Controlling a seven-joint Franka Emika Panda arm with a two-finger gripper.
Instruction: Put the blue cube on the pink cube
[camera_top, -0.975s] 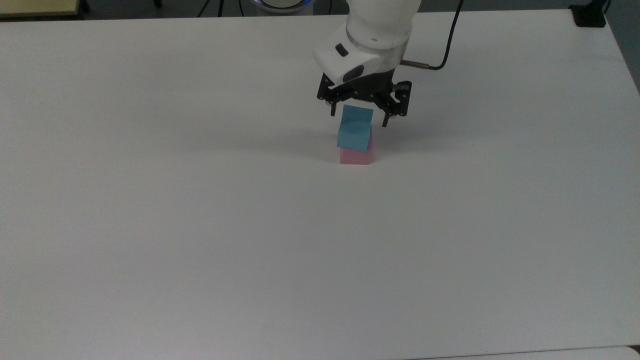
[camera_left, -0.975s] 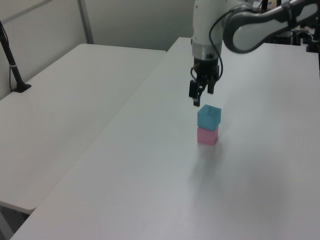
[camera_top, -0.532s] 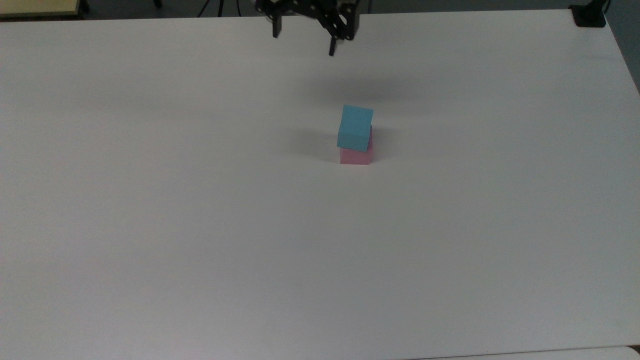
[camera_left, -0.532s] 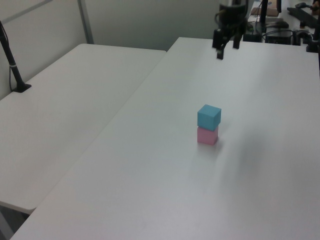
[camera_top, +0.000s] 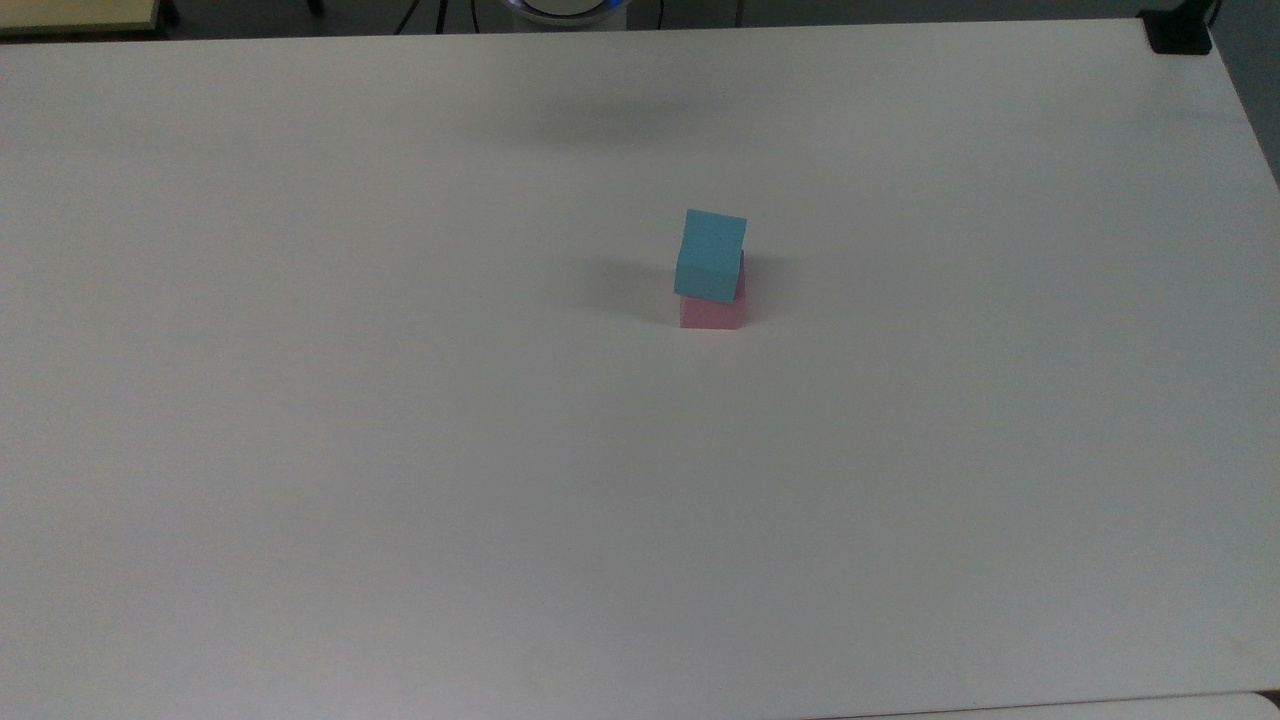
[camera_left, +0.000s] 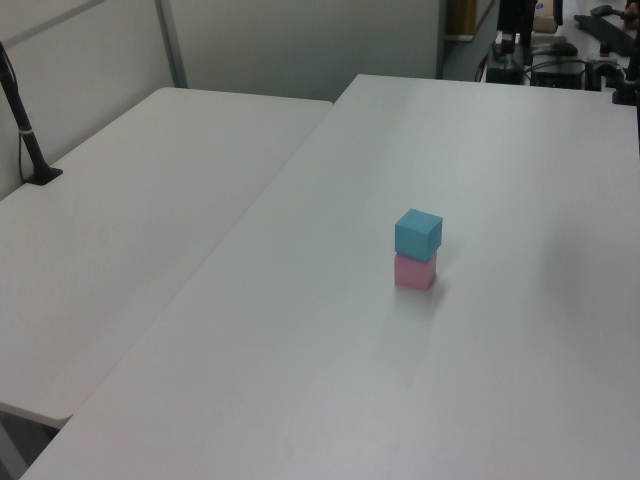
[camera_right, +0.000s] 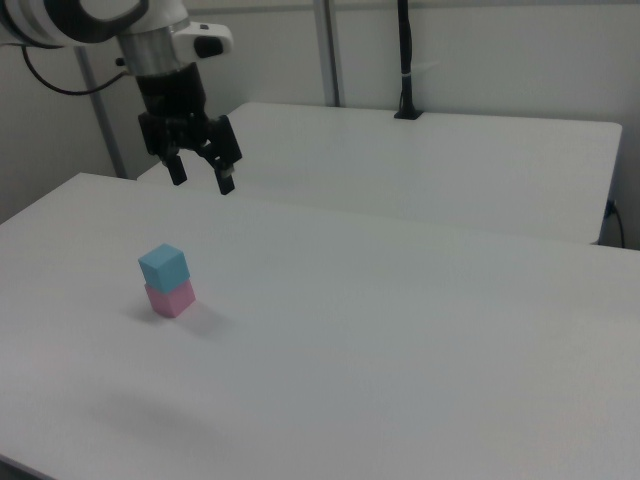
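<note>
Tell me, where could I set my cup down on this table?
Almost anywhere: the white table is bare all round the blue cube stacked on the pink cube. Avoid that stack and the spot under the raised gripper.

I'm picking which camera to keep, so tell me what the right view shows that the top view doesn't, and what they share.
Right view alone: the gripper, open and empty, raised well above the table and apart from the stack, plus a second table behind with a black pole on it. Top view alone: a straight-down look at the blue cube, twisted a little against the pink cube, and a black clamp at the table's far corner. Both: the blue cube resting on the pink cube on the white table.
</note>
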